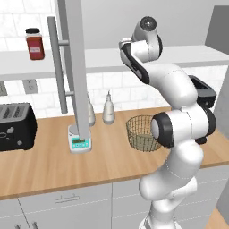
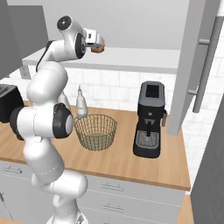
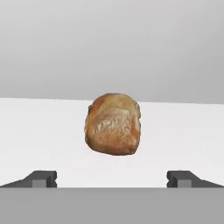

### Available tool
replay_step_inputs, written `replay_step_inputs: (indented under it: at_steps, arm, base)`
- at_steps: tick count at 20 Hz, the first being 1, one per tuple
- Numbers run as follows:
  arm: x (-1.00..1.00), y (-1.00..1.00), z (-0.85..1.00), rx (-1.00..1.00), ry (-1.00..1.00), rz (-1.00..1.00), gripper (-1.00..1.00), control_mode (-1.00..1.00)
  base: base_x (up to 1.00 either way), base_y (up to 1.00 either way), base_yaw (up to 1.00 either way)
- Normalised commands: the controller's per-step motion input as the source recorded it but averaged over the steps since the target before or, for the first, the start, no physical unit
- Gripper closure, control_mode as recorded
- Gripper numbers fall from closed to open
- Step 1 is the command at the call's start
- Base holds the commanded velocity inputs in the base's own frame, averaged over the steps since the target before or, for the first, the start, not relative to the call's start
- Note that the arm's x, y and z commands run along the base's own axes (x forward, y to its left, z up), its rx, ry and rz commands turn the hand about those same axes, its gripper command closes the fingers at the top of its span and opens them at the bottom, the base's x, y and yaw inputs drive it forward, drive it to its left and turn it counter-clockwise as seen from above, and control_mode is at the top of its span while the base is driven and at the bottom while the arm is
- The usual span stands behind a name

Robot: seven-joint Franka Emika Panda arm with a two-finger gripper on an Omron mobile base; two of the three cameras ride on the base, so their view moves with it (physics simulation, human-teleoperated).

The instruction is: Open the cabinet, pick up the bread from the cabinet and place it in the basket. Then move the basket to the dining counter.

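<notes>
Both fingers [image 3: 43, 178] stand wide, bread [image 3: 113, 124] ahead between.

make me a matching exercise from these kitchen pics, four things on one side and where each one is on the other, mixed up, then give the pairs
Things:
1. bread
2. basket
3. red jar
4. coffee machine

Places:
A. on the wood worktop, right of the basket in the right base view
B. on the pale cabinet shelf, straight ahead of the open gripper
C. on the pale shelf, at the upper left in the left base view
D. on the wood worktop, in front of the white tile wall, empty

Pairs: 1-B, 2-D, 3-C, 4-A
</notes>
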Motion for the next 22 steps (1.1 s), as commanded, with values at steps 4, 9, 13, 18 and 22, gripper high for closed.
replay_step_inputs:
  at_steps: [4,9,13,18,22]
  arm:
    - [0.15,-0.23,-0.01,0.00,0.00,0.00,-1.00,-1.00]
    - [0.17,-0.25,-0.08,0.02,0.00,0.00,-1.00,-1.00]
    - [0.10,-0.03,-0.09,0.03,0.00,0.00,-1.00,-1.00]
    - [0.15,0.00,-0.05,0.05,0.00,0.00,-1.00,-1.00]
    - [0.41,0.01,-0.03,0.05,0.00,0.00,-1.00,-1.00]
  base:
    - [0.00,0.00,0.00]
    - [0.00,0.00,0.00]
    - [0.00,0.00,0.00]
    - [0.00,0.00,0.00]
    - [0.00,0.00,0.00]
